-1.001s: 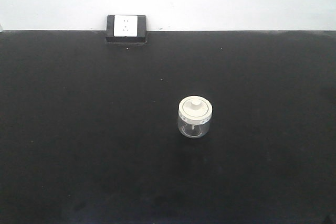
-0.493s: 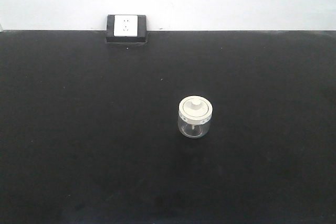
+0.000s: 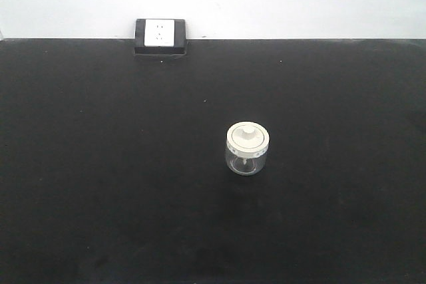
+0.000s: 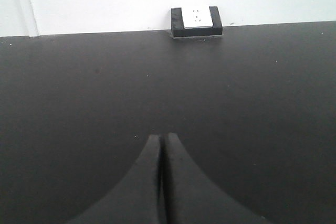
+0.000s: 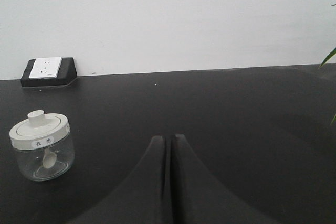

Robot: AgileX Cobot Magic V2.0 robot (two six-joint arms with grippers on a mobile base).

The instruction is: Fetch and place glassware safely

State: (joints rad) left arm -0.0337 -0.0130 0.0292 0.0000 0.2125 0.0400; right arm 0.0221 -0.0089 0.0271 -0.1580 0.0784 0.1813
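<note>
The glassware, a small squat clear glass jar with a cream-white knobbed lid, stands upright on the black table, right of centre in the front view. It also shows in the right wrist view, to the left of my right gripper, with a small label on the lid rim and a white spoon inside. My right gripper is shut and empty, away from the jar. My left gripper is shut and empty over bare table; the jar is out of its view. Neither gripper shows in the front view.
A black block with a white power socket sits at the table's far edge against the white wall; it also shows in the left wrist view and the right wrist view. A green leaf tip pokes in at the right.
</note>
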